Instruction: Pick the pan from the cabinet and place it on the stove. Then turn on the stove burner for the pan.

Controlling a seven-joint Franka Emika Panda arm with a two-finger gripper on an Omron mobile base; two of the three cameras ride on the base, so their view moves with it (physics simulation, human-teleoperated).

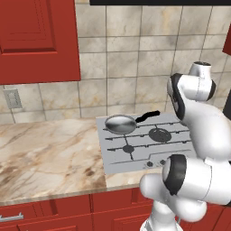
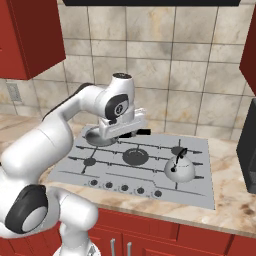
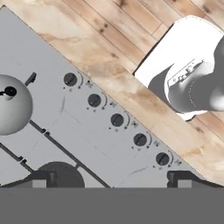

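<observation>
Your gripper (image 3: 109, 177) hangs over the stove (image 1: 135, 155) with jaws spread wide and empty, the pan (image 1: 120, 124) on its back-left burner.

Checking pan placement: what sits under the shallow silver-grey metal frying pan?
The silver-grey frying pan rests on the flat light-grey cooktop, at its rear left corner, black handle pointing right. Thin black grates run up to it; the burner beneath is covered.
</observation>
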